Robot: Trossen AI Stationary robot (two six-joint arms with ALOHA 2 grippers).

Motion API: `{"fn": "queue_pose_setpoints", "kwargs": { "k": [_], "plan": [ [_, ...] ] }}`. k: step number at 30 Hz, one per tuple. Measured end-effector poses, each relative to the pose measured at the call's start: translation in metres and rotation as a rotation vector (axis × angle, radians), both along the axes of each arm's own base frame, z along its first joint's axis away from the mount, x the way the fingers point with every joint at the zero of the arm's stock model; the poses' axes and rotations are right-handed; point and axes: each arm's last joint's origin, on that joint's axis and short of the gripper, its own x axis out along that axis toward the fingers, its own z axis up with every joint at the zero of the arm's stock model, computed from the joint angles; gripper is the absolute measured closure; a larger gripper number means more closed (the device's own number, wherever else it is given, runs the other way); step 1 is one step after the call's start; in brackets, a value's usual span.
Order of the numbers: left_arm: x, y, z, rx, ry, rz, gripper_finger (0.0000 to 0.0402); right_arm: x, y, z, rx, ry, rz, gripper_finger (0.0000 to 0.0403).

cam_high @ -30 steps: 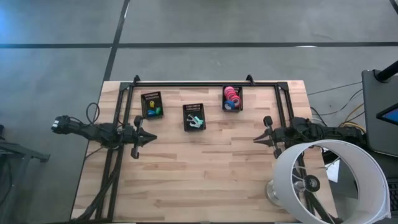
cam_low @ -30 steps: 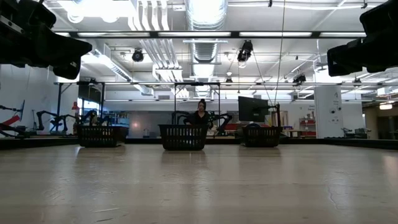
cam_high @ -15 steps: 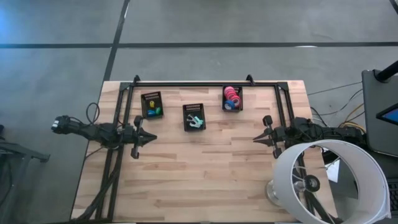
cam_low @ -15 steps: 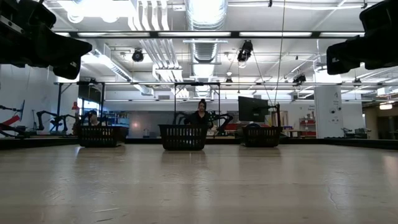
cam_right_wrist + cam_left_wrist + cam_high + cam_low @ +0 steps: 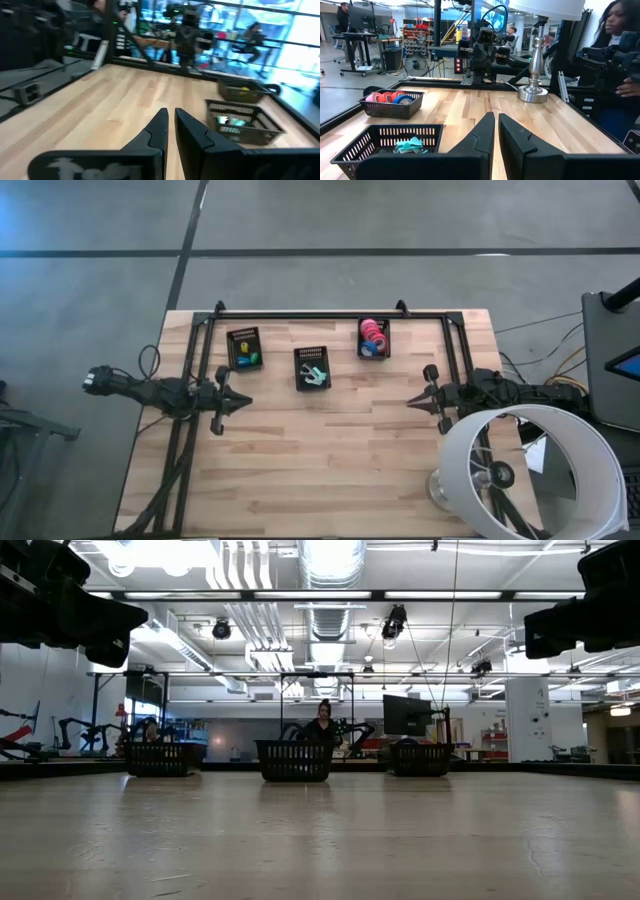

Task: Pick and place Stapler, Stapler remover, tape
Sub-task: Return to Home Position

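Note:
Three black mesh baskets stand along the far side of the table. The right one (image 5: 373,338) holds the tape rolls (image 5: 389,97), red and pink ones and a blue one. The middle one (image 5: 311,367) holds a teal staple remover (image 5: 410,146). The left one (image 5: 244,348) holds small yellow, green and blue things (image 5: 243,90); what they are I cannot tell. My left gripper (image 5: 243,402) hovers shut over the table's left part, pointing right. My right gripper (image 5: 412,403) hovers shut over the right part, pointing left. Both are well short of the baskets and hold nothing.
A lamp with a big white shade (image 5: 530,470) and a metal foot (image 5: 534,75) stands at the near right corner, close to my right arm. A black frame (image 5: 310,314) runs along the far edge. A person (image 5: 615,30) sits beyond the table's near right side. Bare wood (image 5: 320,450) lies between the grippers.

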Motion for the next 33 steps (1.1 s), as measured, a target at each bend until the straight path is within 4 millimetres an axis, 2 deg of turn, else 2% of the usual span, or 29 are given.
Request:
{"fn": "queue_pose_setpoints", "kwargs": {
  "k": [10,33],
  "plan": [
    [0.0000,0.0000,0.0000,0.000,0.000,0.000,0.0371,0.0009,-0.0066,-0.0023,0.025,0.006,-0.230,0.0376],
    [0.0000,0.0000,0.0000,0.000,0.000,-0.001,0.0371,0.0015,-0.0064,-0.0034,-0.081,-0.006,-0.217,0.0376]
  ]
}}
